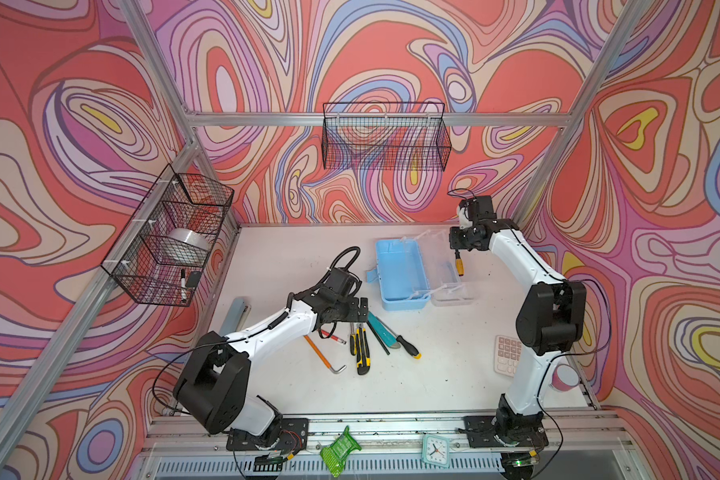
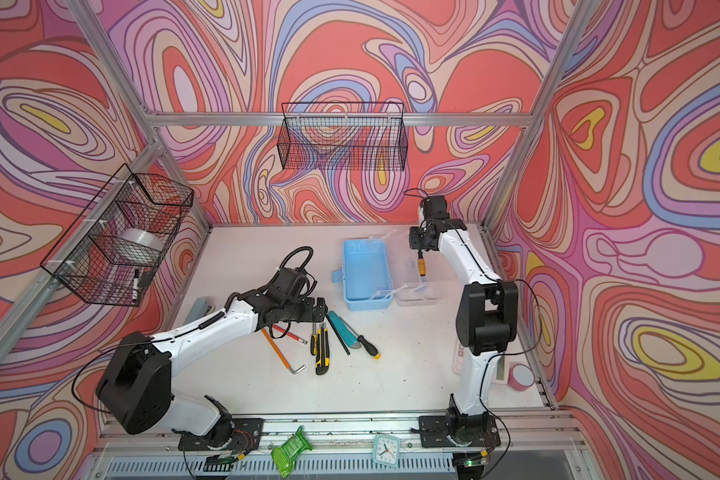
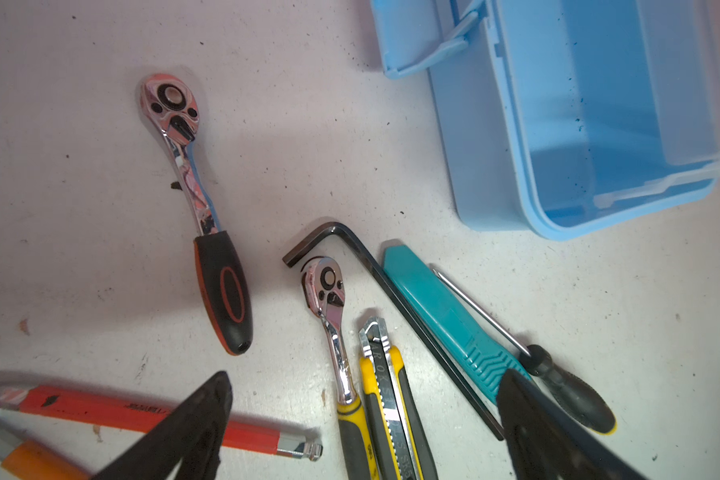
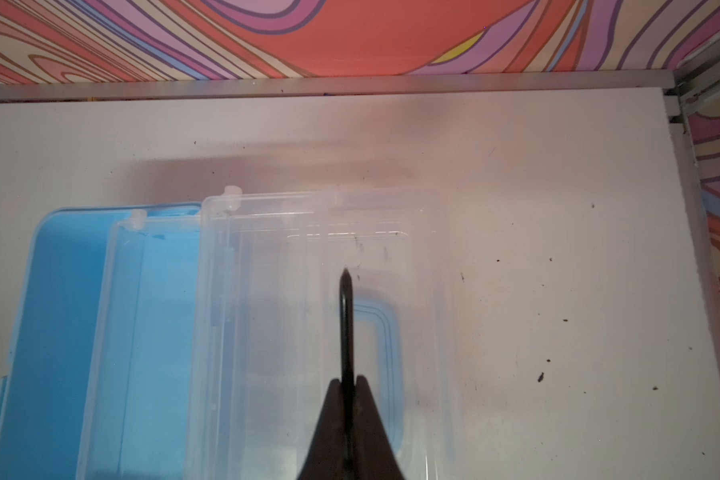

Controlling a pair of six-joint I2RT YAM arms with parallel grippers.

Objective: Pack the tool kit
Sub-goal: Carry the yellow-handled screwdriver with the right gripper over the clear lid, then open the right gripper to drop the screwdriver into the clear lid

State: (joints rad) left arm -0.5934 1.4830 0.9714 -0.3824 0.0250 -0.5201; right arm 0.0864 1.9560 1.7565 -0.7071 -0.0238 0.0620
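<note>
- Though its lid is thrown back, tool kit box (image 1: 406,303) sits upright at the far middle of the table (image 1: 441,374); light blue, with clear tray (image 4: 159,332) lying in the side nearest the lid.
- Clear lid (image 4: 275,291): laid flat on the table beside the box, blue handle (image 4: 387,332) showing through it.
- My right pincer (image 4: 346,380): closed on small screwdriver (image 1: 460,268), yellow-handled, held above the lid.
- My left pincer (image 3: 366,374): jaws wide, nothing in them, above the loose tools in front of the box.
- Loose tools, lying on the table:
- black-and-orange ratchet (image 3: 221,286), apart from the cluster;
- yellow-handled ratchet (image 3: 329,299), just beside yellow utility knife (image 3: 385,395);
- black hex key (image 3: 333,226), its bend hooked round that ratchet's head;
- teal utility knife (image 3: 441,307), with black-handled screwdriver (image 3: 566,386) alongside;
- red hex key (image 3: 142,411) and orange hex key (image 1: 323,353).
- Outliers: stapler (image 1: 235,311) near the table's left edge; calculator (image 1: 506,353) near its right edge.
</note>
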